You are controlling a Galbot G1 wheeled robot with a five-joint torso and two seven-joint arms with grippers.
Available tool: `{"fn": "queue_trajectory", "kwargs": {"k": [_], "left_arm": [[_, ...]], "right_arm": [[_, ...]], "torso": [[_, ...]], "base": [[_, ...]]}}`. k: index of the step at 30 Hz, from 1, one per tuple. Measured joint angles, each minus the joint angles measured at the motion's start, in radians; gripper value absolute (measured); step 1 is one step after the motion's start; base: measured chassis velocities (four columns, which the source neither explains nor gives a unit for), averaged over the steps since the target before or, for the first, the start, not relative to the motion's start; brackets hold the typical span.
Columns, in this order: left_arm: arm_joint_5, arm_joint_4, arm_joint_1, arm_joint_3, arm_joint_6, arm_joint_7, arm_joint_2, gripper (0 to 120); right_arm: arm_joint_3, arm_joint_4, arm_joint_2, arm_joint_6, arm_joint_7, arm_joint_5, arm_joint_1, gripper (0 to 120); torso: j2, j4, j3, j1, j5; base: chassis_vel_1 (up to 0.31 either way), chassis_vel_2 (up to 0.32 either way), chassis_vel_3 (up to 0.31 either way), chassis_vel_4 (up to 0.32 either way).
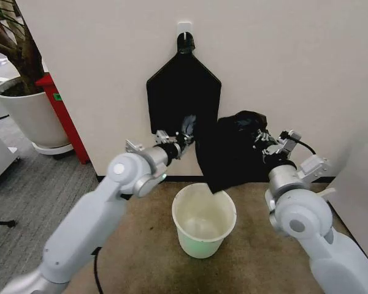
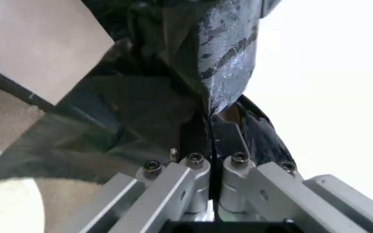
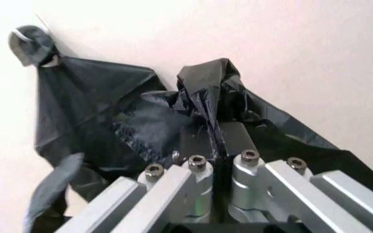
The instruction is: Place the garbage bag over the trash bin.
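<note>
Both tools, our left tool [image 1: 185, 138] and right tool [image 1: 262, 139], pinch the garbage bag [image 1: 230, 156] by its upper edge. We hold it just above the trash bin [image 1: 203, 220], its bottom corner touching the bin's back rim.

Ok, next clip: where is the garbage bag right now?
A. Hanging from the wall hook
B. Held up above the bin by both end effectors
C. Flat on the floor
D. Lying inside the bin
B: the garbage bag hangs between the left end effector and right end effector, both pinched shut on it, its lower corner just over the trash bin rim.
</note>
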Motion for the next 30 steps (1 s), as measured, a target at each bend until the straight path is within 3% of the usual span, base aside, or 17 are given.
{"fn": "queue_trajectory", "kwargs": {"k": [2,6,7,10,12,18,25,30], "left_arm": [[-0.004,-0.018,0.006,-0.003,-0.002,0.002,0.017,0],[-0.020,-0.196,0.113,-0.049,-0.016,0.022,0.128,0],[-0.020,-0.196,0.113,-0.049,-0.016,0.022,0.128,0],[0.002,-0.277,0.215,-0.067,-0.007,0.051,0.169,0],[0.070,-0.348,0.360,-0.110,0.012,0.096,0.202,0],[0.179,-0.396,0.571,-0.187,0.035,0.132,0.188,0],[0.241,-0.395,0.657,-0.199,0.055,0.152,0.153,0],[0.311,-0.353,0.714,-0.158,0.082,0.176,0.096,0]], "right_arm": [[0.007,0.013,-0.001,0.001,0.001,0.009,-0.009,0],[0.041,0.106,-0.006,0.012,0.011,0.040,-0.119,0],[0.041,0.106,-0.006,0.012,0.011,0.040,-0.119,0],[0.043,0.132,0.011,0.014,-0.004,0.023,-0.201,0],[0.030,0.149,0.048,0.015,-0.031,-0.009,-0.294,0],[-0.018,0.169,0.098,0.013,-0.056,-0.043,-0.397,0],[-0.051,0.161,0.125,0.015,-0.084,-0.102,-0.454,0],[-0.093,0.127,0.158,0.028,-0.088,-0.140,-0.489,0]], "torso": [[0.000,0.0001,0.000,0.000,0.0001],[0.000,0.0000,0.000,0.000,0.0001],[0.000,0.0000,0.000,0.000,0.0001],[0.000,-0.0001,0.000,0.000,0.0001],[0.000,0.0000,0.000,0.000,0.0002],[0.000,0.0002,0.000,0.000,0.0002],[0.000,0.0000,0.000,0.000,0.0001],[0.000,0.0000,0.000,0.000,0.0001]], "base": [[0.000,0.000,0.000,0.000],[0.000,0.000,0.000,0.000],[0.000,0.000,0.000,0.000],[0.000,0.000,0.000,0.000],[0.000,0.000,0.000,0.000],[0.000,0.000,0.000,0.000],[0.000,0.000,0.000,0.000],[0.000,0.000,0.000,0.000]]}}
